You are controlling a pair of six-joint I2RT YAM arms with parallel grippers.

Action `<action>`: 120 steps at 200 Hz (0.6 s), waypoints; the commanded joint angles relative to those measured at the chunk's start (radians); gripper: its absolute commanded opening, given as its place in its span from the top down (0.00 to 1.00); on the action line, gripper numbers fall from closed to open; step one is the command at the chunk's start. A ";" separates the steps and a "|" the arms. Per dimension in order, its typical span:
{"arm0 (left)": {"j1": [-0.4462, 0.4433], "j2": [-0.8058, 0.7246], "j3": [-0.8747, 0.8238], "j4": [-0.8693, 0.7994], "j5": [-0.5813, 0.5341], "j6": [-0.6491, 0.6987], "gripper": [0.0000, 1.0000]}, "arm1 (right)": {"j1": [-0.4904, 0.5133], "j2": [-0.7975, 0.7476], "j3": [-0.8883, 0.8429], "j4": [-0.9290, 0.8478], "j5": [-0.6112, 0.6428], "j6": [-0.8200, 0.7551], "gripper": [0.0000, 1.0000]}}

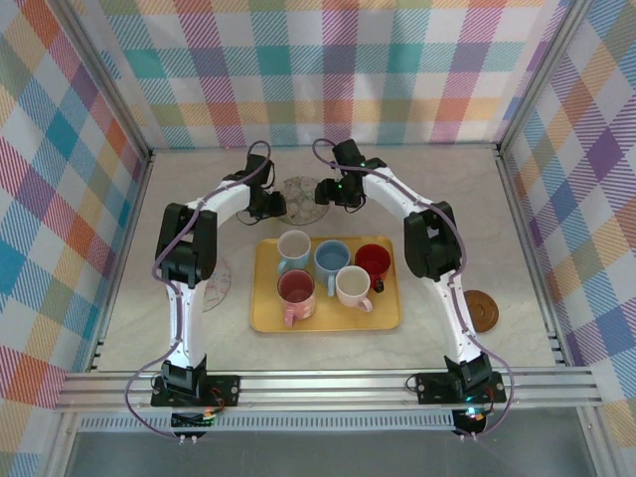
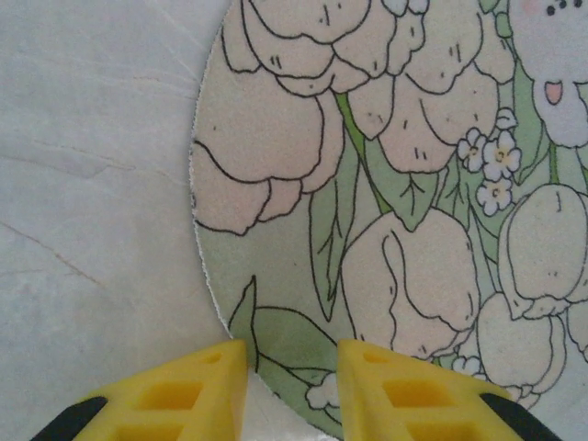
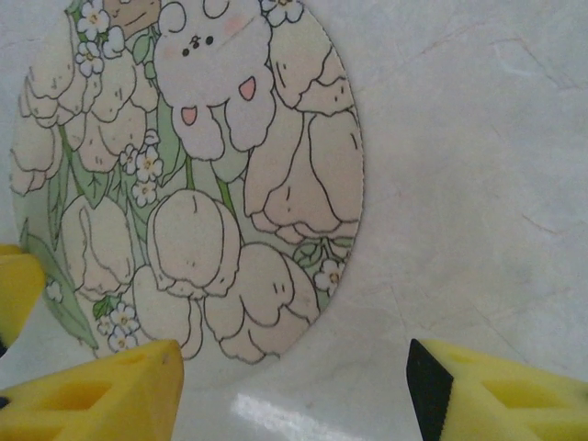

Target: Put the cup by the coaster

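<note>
On the worktop (image 1: 497, 219) one yellow tray (image 1: 264, 320) carries all five cups (image 1: 331, 258), three coasters (image 1: 482, 310) lie outside it, and over the far flowered coaster (image 1: 298, 192) the left claw (image 2: 292, 354) stands narrow, the right claw (image 3: 294, 358) wide, both empty.

One high view from afar, two close views that meet over one coaster

The top camera looks down from above and behind the arm bases and takes in the whole table (image 1: 517, 229). Each wrist camera faces down, very near the surface, past the left gripper (image 2: 292, 354) or the right gripper (image 3: 294, 349). Both share the flowered coaster (image 2: 395, 184), seen from opposite edges.
</note>
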 commanded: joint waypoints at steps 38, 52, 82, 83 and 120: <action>-0.005 0.098 0.074 -0.083 0.017 0.025 0.67 | 0.016 0.097 0.121 -0.110 0.044 0.028 0.35; -0.005 0.106 0.073 -0.086 0.017 0.025 0.67 | 0.019 0.114 0.130 -0.110 0.029 0.032 0.33; -0.005 0.112 0.072 -0.096 0.022 0.025 0.66 | 0.033 0.146 0.162 -0.106 -0.010 0.016 0.32; -0.005 0.111 0.072 -0.096 0.023 0.025 0.66 | 0.034 0.148 0.163 -0.106 -0.012 0.016 0.32; -0.007 0.111 0.068 -0.100 0.040 0.027 0.66 | 0.051 0.177 0.185 -0.097 -0.056 0.029 0.33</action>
